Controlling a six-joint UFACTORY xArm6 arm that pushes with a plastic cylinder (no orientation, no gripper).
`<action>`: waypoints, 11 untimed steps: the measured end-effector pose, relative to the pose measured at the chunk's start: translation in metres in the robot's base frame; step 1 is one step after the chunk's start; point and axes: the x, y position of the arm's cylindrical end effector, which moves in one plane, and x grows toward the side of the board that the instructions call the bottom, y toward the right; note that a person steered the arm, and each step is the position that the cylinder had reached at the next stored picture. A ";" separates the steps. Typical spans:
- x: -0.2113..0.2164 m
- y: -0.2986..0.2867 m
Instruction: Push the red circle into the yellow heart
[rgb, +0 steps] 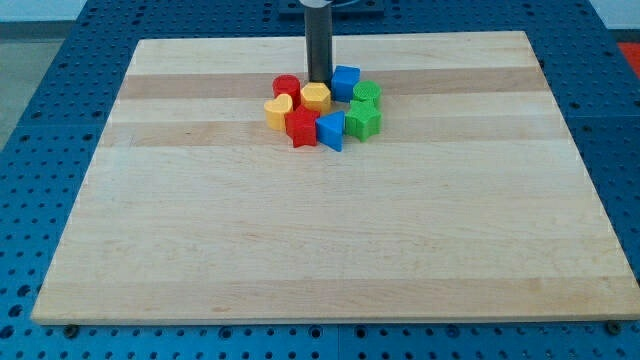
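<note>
1. Red circle (286, 86), a small red round plastic block, sits at about ten o'clock in a tight cluster of blocks in the upper middle of the pale wooden counter (330, 250).
2. The yellow heart-shaped plastic block (277, 112) lies just below it, at about eight o'clock in the cluster; the two look to be touching or nearly so, though I cannot tell for certain whether any gap remains.
3. My tip (319, 82), the lower end of the dark rod, stands at twelve o'clock of the cluster, just to the three o'clock side of the red circle and directly behind a yellow hexagon-like block (316, 96). It appears close to the red circle, but contact cannot be confirmed.
4. There is no hand on this arm, so no wide or narrow state applies; the rod simply pushes.
5. The rest of the ring: a blue cube-like block (346, 81) at one o'clock, a green round-ish block (367, 94) at two o'clock, a green star-like block (362, 120) at four o'clock, a blue angular block (330, 130) at six o'clock, and a red star-like block (301, 126) at seven o'clock.
6. The blocks are packed so closely that any shove is likely to disturb neighbours; I judge a push from the circle's twelve o'clock side toward six o'clock would seat it against the heart.
</note>
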 end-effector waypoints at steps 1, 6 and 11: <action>0.017 0.005; -0.021 -0.011; -0.006 -0.032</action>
